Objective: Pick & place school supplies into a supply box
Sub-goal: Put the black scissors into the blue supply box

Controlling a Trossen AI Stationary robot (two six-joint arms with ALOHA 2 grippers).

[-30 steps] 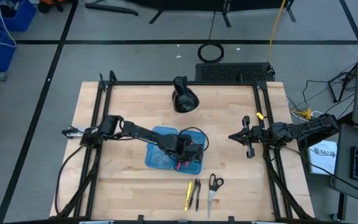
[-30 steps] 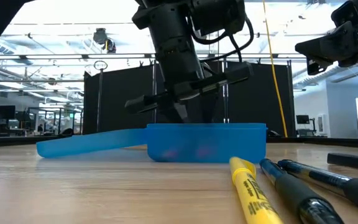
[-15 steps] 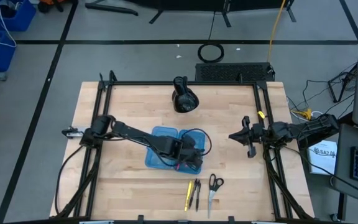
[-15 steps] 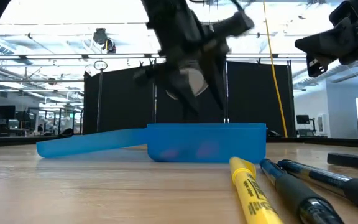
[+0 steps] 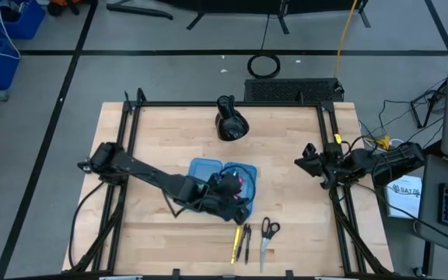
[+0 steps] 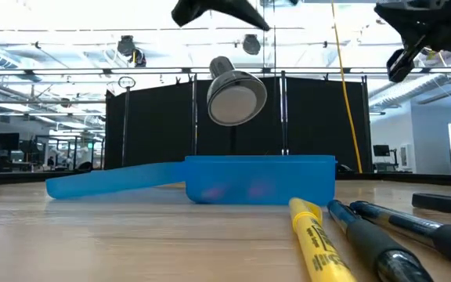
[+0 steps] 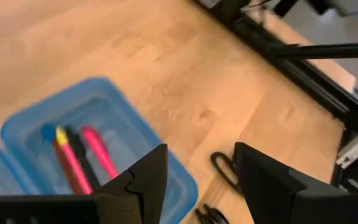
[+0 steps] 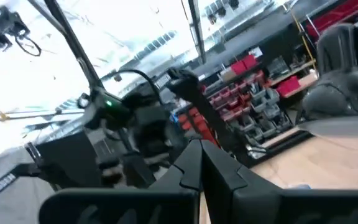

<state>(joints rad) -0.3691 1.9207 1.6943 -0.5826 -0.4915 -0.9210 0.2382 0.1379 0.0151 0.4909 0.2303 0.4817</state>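
The translucent blue plastic hinged pencil case [image 5: 243, 175] is laid open near the middle of the table. In the left wrist view a pink-red pen [image 7: 99, 152], a thinner red pencil with a yellow tip [image 7: 68, 163] and something dark between them can be seen lying lengthwise in one half of it. The other half looks bare in the little of it that's shown.

The left gripper [image 5: 236, 204] is held above the case's front edge with its jaws spread and nothing between them. What's left on the wood sits just toward the front edge from there: a yellow highlighter-style pen [image 5: 236, 244], two black pens [image 5: 246, 243] side by side with it, and the small black-handled scissors with silver blades [image 5: 267, 236] just to their right. All of them are laid with their long axes running front-to-back, roughly parallel, so a grab across the narrow width is probably what's called for, likely the nearest pen or the scissors first.

The right gripper [image 5: 311, 156] is on the move over by the table's right rail with its fingers pressed together, well apart from everything. The left arm is clearly the nearer one.
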